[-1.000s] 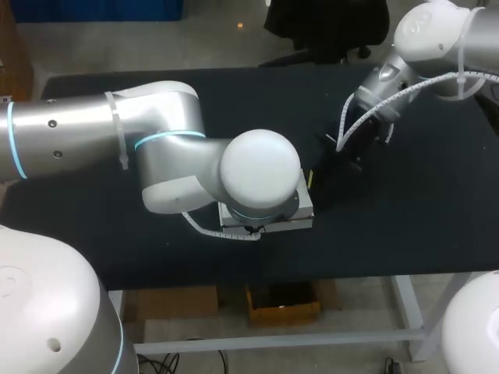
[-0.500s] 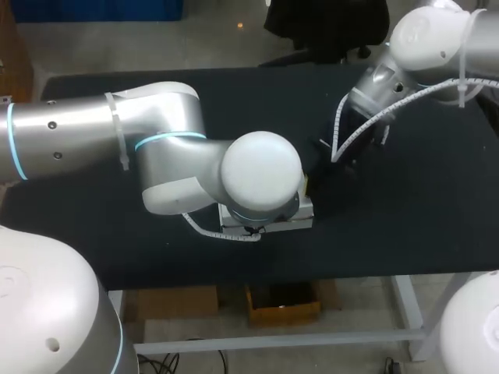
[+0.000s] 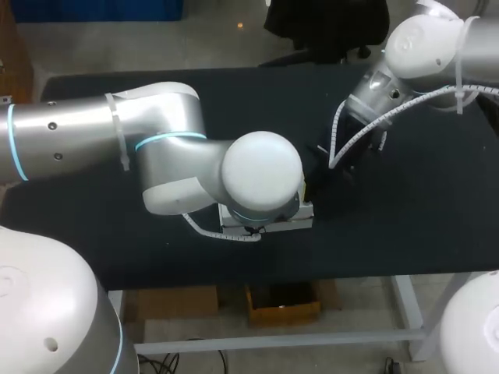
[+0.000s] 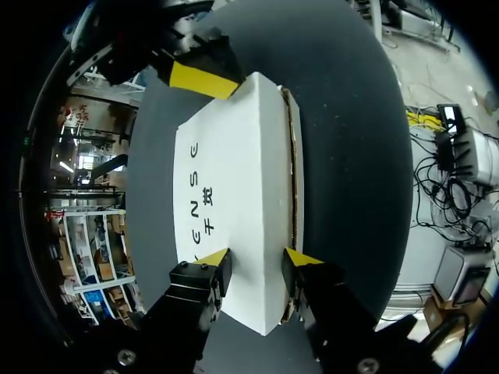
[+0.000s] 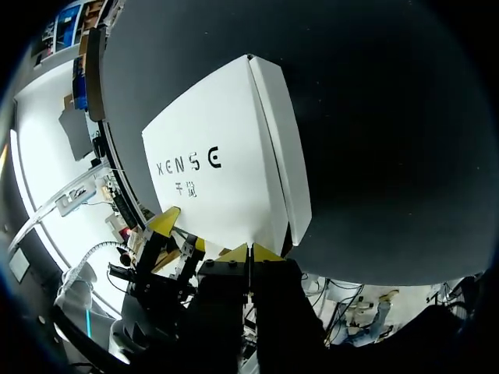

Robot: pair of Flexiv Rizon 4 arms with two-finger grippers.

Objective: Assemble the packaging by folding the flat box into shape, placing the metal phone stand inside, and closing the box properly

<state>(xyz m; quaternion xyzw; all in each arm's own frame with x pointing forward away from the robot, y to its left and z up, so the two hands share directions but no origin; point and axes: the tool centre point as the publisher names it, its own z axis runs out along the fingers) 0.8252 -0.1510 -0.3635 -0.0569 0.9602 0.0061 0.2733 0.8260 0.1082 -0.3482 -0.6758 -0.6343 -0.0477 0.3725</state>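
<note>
The white box [image 4: 234, 171] with dark print lies on the black table. My left gripper [image 4: 257, 259] holds its near end, one yellow tip on the printed face and the other against the brown cardboard edge [image 4: 293, 156]. In the head view my left arm covers most of the box [image 3: 306, 212]. My right gripper [image 5: 249, 251] is shut, and its tips meet at the edge of the box [image 5: 218, 156] where the side panel [image 5: 282, 140] folds down. From the left wrist view it shows as a yellow tip [image 4: 199, 74] at the box's far corner. No phone stand is in view.
The black table [image 3: 405, 218] has bare cloth to the right of the box and along the front edge. My left arm's elbow [image 3: 261, 175] hangs over the middle. My right arm [image 3: 390, 86] comes in from the far right corner.
My right arm has shifted a little to the left, toward the box. Less of the box shows beside my left arm. The left arm has kept still.
</note>
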